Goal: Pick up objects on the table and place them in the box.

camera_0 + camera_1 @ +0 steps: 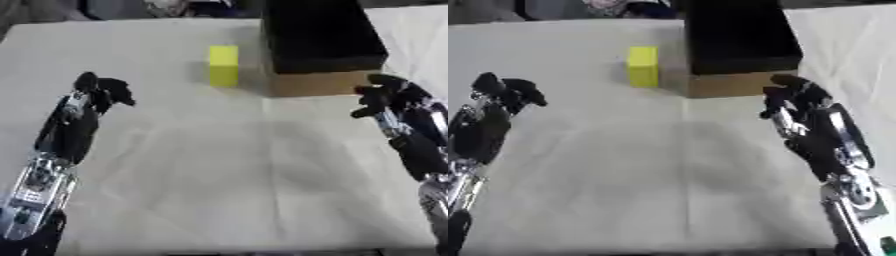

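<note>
Left hand (98, 95): raised over the left side of the table, fingers curled in, holding nothing; its dark tips point toward the far middle of the table.
Left arm: black and silver, running from the lower left corner up to the hand.
Right hand (794, 97): raised over the right side of the table, fingers curled in, holding nothing; it sits just in front of the box's near right corner, and I cannot tell whether it touches the box.
Right arm: black and silver, coming in from the lower right corner.
Gap between hands: well apart, with a wide bare stretch of cloth between them.
Block (223, 65): a yellow upright block standing on the table at the far middle, just left of the box, with a narrow gap between the two; well apart from both hands.
Box (311, 82): a brown cardboard box at the far right of the table, open on top, its inside dark; nothing can be made out within it.
Table (227, 170): covered in a pale, beige cloth with faint fold creases crossing its middle.
Far edge: dark, blurred shapes beyond the table that I cannot make out.
</note>
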Motion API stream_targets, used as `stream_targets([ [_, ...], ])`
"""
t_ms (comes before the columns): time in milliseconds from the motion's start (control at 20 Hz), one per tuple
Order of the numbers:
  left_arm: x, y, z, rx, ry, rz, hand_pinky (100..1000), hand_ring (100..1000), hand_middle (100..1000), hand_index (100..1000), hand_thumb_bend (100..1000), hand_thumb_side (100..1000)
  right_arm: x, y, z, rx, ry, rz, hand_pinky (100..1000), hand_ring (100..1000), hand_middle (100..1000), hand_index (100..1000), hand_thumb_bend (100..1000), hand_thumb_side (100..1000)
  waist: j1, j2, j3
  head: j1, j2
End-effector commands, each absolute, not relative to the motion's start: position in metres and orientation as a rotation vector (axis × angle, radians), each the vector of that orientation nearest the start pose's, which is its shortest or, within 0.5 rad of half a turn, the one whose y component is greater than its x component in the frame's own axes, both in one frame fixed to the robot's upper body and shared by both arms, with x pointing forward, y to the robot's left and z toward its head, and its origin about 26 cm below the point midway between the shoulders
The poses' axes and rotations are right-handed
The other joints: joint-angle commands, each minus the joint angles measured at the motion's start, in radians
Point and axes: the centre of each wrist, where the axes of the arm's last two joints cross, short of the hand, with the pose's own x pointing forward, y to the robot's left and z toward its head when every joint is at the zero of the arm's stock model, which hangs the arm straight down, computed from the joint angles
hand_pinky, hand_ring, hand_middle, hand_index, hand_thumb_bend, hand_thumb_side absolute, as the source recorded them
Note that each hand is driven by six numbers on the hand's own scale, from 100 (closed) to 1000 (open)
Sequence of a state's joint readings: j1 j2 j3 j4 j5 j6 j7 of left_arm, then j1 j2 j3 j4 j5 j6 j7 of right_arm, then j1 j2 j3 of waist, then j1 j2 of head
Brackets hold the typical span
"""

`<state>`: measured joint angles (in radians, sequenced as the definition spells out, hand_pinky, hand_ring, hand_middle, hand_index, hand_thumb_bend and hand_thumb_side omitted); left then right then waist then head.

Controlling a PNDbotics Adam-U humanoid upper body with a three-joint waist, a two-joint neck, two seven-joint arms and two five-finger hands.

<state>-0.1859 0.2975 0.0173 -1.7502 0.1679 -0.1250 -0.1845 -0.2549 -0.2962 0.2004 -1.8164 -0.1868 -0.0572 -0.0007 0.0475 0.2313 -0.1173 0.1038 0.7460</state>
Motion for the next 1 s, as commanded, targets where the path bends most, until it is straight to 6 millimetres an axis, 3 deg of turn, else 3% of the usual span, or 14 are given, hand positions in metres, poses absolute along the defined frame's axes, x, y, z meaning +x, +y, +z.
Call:
stream_targets([
  [50,0.314,0.292,0.114,-0.078,-2.049,-0.364,837,609,570,693,301,930,0.313,-0.224,0.133,0.183,-2.066,0.368,610,827,530,788,212,370,0.000,-0.017,-0.001,0.000,-0.008],
  [700,0.314,0.292,0.115,-0.077,-2.051,-0.367,837,611,571,693,296,928,0.313,-0.224,0.133,0.181,-2.065,0.367,608,829,529,787,217,366,0.000,-0.019,0.000,-0.002,-0.007],
  [900,0.316,0.295,0.124,-0.051,-2.076,-0.406,835,622,582,698,283,883,0.313,-0.224,0.133,0.182,-2.062,0.370,608,829,529,787,220,365,0.001,-0.022,-0.001,-0.003,-0.006],
  [1000,0.318,0.298,0.134,-0.021,-2.100,-0.457,836,640,598,709,306,819,0.313,-0.224,0.132,0.182,-2.060,0.372,608,830,528,787,221,364,0.001,-0.025,-0.001,-0.004,-0.004],
])
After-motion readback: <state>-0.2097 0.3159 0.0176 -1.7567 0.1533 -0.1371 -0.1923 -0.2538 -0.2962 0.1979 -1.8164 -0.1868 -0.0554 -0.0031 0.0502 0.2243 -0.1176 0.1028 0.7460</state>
